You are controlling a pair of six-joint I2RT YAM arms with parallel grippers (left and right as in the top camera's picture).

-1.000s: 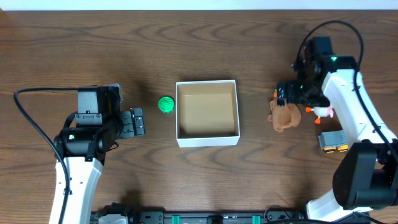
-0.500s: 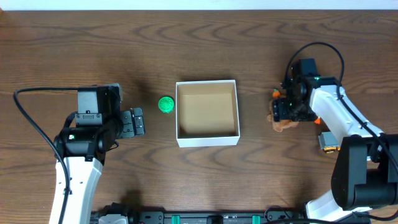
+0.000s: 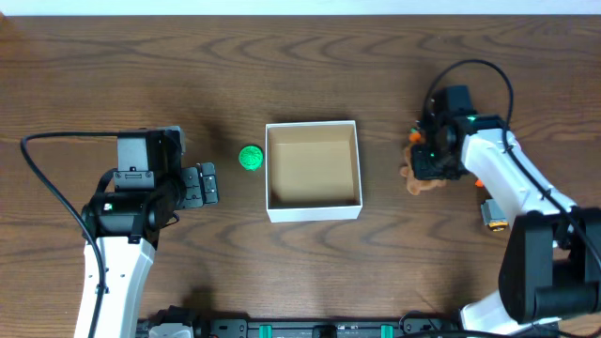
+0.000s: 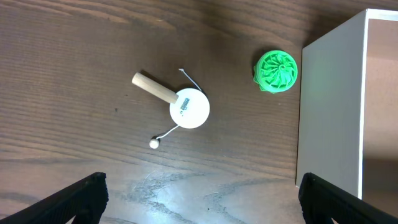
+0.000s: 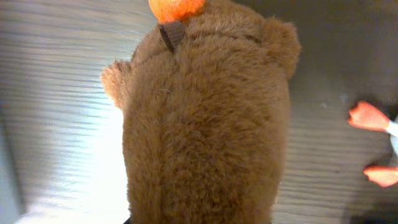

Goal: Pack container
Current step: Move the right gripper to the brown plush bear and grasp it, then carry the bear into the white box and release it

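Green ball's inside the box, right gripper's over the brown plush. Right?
No. The green ball is outside the container, on the table beside its wall; the overhead view shows it. The right gripper is over the brown plush.

The container (image 3: 314,212) — a square, shallow cardboard box with white walls and a tan-brown inside — sits flat, open-topped and empty, in the middle of the overhead view.
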